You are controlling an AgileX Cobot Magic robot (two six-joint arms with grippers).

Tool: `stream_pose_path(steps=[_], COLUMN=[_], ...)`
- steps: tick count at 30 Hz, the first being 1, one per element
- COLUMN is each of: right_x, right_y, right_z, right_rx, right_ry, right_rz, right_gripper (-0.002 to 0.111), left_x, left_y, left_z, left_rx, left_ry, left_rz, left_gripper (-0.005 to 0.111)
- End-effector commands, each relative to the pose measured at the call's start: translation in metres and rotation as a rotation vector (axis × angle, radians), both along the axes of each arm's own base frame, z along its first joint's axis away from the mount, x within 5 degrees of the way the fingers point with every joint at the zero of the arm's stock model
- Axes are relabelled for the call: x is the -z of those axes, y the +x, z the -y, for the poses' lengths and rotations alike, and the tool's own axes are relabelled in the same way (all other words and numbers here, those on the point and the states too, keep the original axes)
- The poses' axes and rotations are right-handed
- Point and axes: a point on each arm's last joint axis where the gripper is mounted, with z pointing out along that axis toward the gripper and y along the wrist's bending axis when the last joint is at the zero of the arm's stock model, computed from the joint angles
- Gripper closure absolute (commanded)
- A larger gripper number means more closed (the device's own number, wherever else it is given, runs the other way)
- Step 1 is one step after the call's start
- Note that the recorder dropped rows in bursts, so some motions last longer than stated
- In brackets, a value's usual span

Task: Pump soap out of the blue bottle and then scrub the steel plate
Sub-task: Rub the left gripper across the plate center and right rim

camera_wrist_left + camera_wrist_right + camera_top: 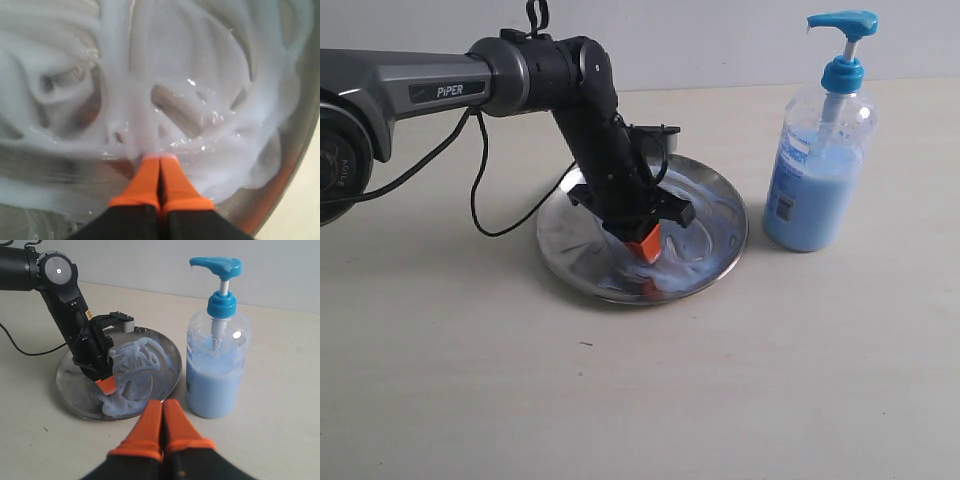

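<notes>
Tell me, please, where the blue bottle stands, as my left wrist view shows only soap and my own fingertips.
Observer: The blue bottle stands upright on the table beside the steel plate, on the right in the exterior view.
Operator: Is the right gripper pressing it?
Observer: No, it is shut on nothing and hangs clear of the pump head.
Operator: How full is the bottle?
Observer: It is more than half full of pale blue soap.
</notes>
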Motion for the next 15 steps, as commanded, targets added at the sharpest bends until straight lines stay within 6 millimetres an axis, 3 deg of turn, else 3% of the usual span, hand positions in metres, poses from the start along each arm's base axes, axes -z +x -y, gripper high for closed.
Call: stream_pose_path(steps=[1,15], right_x=[-0.001,0.0], right_y=[0.0,0.0], right_z=[0.001,0.0], right_rx=[0.004,0.003], right_ry=[-0.001,0.003], right_rz=[0.015,0.009], right_gripper=[0.108,0.108], left_x=[-0.006,-0.008], left_y=[-0.004,-0.014], left_z=[-0.001,0.008], left_rx=[0.028,0.128], left_ry=[0.002,-0.042], left_rz=[-0.021,-0.041], left_gripper=[0.107,0.107])
